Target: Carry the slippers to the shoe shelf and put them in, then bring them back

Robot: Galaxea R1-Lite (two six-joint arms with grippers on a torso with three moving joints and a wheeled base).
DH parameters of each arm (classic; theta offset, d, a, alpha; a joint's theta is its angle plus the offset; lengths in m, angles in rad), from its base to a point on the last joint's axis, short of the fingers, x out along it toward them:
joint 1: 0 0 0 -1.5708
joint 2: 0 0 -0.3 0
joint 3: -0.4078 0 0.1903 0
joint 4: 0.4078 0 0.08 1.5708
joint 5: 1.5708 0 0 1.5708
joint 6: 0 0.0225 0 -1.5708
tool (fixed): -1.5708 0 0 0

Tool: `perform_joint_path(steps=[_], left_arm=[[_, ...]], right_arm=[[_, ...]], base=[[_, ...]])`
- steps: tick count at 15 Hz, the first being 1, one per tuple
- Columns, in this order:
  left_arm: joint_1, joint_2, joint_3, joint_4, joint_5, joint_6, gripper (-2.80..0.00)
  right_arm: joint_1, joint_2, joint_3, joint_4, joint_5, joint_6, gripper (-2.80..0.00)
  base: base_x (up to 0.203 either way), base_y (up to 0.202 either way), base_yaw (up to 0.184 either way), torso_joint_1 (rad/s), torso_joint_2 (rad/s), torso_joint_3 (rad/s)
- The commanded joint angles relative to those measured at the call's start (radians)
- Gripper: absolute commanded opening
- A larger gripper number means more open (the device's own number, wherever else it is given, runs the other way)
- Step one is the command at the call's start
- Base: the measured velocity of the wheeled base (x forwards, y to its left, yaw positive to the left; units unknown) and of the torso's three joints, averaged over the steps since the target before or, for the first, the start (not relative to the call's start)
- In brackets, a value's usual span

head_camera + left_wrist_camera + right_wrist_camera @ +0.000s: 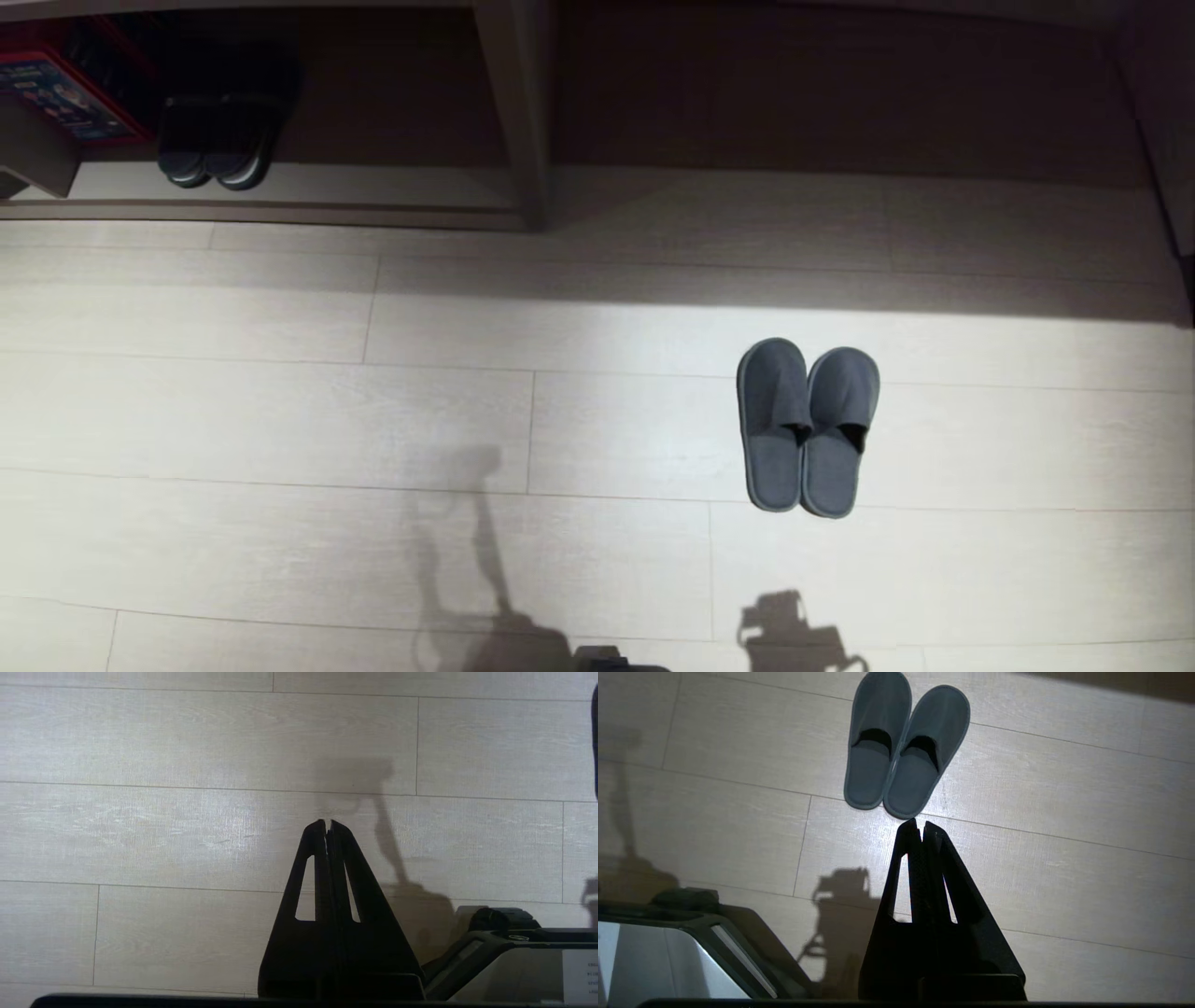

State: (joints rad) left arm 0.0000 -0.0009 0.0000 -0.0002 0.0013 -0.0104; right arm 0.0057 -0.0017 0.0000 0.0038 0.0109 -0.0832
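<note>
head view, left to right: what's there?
red box → dark closed-toe pair in the shoe shelf → upright divider → the slippers on the floor.

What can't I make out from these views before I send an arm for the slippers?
- Head view: neither arm shows, only shadows on the floor; the shoe shelf is cut off by the top edge, its inside dark.
- Dark pair of shoes: backs lost in shadow.
- Red box: label too small.
- Left wrist view: slippers almost entirely out of frame.
- Right wrist view: shelf not shown.
</note>
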Motion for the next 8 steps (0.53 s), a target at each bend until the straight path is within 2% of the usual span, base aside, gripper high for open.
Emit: perform_joint_path(steps=[1,8], left_arm=[[0.0,0.001,0.001,-0.001,0.0,0.0,-2.8],[0.002,0.001,0.0,-0.001,0.0,0.0,-2.8]], right_arm=[[0.0,0.003,0.0,0.001,0.0,-0.001,-2.8],[0.0,0.003,0.0,0.001,-0.002,0.002,-2.8]], base=[[0.0,0.0,0.0,0.002,0.0,0.196],[0.0,0.0,0.0,0.002,0.0,0.201]])
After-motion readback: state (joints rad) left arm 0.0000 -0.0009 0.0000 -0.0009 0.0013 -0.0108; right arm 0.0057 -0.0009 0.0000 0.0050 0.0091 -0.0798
